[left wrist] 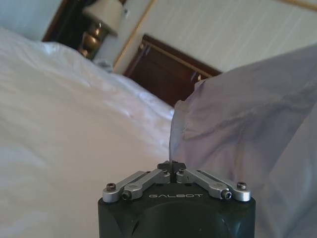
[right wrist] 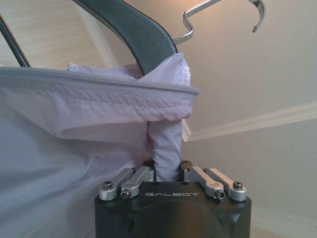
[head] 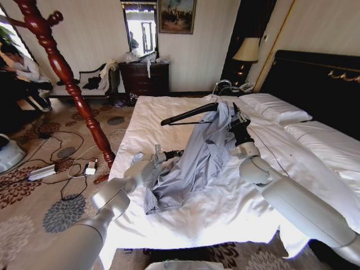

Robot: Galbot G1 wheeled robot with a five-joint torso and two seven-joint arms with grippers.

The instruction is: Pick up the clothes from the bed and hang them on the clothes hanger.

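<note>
Right gripper clamping clothes, hanger inside

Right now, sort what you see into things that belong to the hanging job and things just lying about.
Job:
- jacket, partly on the hanger, rest on the bed
- black hanger, one arm inside the jacket
- bed
- left gripper, shut on jacket edge
- right gripper, shut on jacket fabric

Lying about:
- wooden coat stand
- dresser
- lamp
- floor cables
</note>
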